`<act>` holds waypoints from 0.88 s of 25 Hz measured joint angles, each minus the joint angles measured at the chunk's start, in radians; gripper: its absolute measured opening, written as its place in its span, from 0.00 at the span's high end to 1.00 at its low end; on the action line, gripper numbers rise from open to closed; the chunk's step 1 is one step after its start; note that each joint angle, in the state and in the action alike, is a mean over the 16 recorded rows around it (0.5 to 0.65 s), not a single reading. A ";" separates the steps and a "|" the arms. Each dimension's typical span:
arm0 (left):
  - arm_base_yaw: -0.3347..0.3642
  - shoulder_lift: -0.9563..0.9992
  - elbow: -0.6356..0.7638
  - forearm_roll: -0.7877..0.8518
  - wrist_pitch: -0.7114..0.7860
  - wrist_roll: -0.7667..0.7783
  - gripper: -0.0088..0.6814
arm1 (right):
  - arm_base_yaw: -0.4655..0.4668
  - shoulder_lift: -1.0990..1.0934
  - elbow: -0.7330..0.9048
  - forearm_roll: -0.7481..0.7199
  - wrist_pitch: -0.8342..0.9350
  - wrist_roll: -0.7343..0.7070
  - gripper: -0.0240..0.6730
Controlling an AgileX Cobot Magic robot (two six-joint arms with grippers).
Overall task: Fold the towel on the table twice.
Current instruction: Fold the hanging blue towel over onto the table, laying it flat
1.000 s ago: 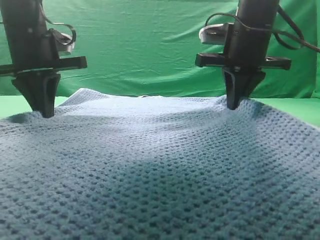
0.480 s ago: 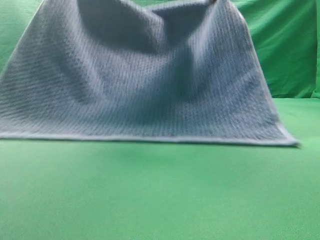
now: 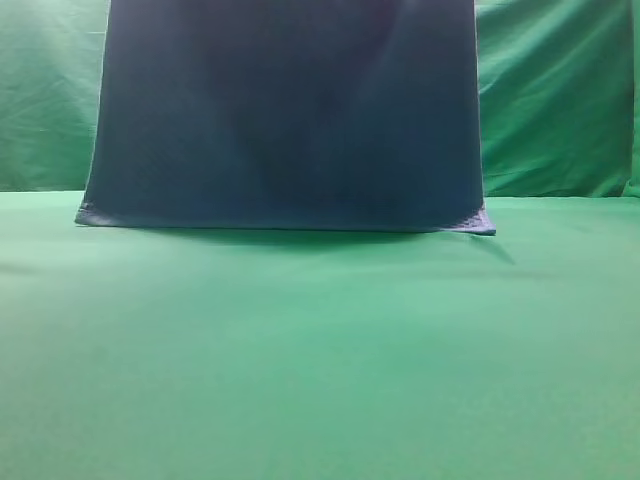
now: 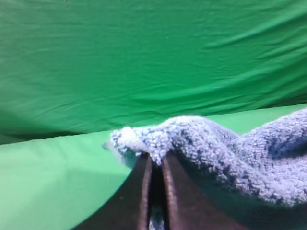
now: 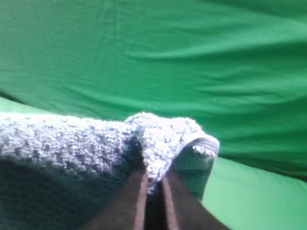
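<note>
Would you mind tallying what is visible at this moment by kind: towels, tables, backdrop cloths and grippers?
Towels: 1, the towel, hanging with its lower edge on the table.
Tables: 1, the table.
Backdrop cloths: 1, the wrinkled green backdrop.
Grippers: 2, the left gripper and the right gripper, each with fingers pinched on a towel corner.
Total: 5

obstacle: towel (image 3: 285, 120) hanging at 12 o'clock, hem on table (image 3: 320, 360) | free: 3–9 o'clock foreground
</note>
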 joint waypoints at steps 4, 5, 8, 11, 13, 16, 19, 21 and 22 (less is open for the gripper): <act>0.000 -0.045 0.103 0.001 -0.015 -0.019 0.99 | -0.007 -0.015 0.037 0.000 0.062 -0.001 0.97; 0.000 -0.063 0.137 0.001 -0.022 -0.024 0.99 | -0.007 -0.023 0.055 0.000 0.075 -0.001 0.97; 0.000 -0.135 0.265 0.001 -0.054 -0.034 0.99 | -0.004 -0.062 0.134 0.004 0.092 -0.001 0.97; -0.001 -0.228 0.417 -0.003 -0.091 -0.037 0.99 | 0.005 -0.124 0.247 0.010 0.083 0.001 0.97; -0.001 -0.297 0.523 -0.010 -0.114 -0.037 0.99 | 0.012 -0.176 0.341 0.016 0.066 0.003 0.97; -0.003 -0.406 0.682 -0.024 -0.146 -0.037 0.99 | 0.028 -0.266 0.505 0.025 0.026 0.010 0.97; -0.004 -0.517 0.834 -0.043 -0.171 -0.037 0.99 | 0.051 -0.363 0.680 0.034 -0.024 0.024 0.97; -0.005 -0.591 0.927 -0.060 -0.181 -0.037 0.99 | 0.069 -0.429 0.795 0.040 -0.056 0.036 0.97; -0.005 -0.626 0.970 -0.069 -0.181 -0.037 0.99 | 0.080 -0.462 0.850 0.043 -0.070 0.043 0.97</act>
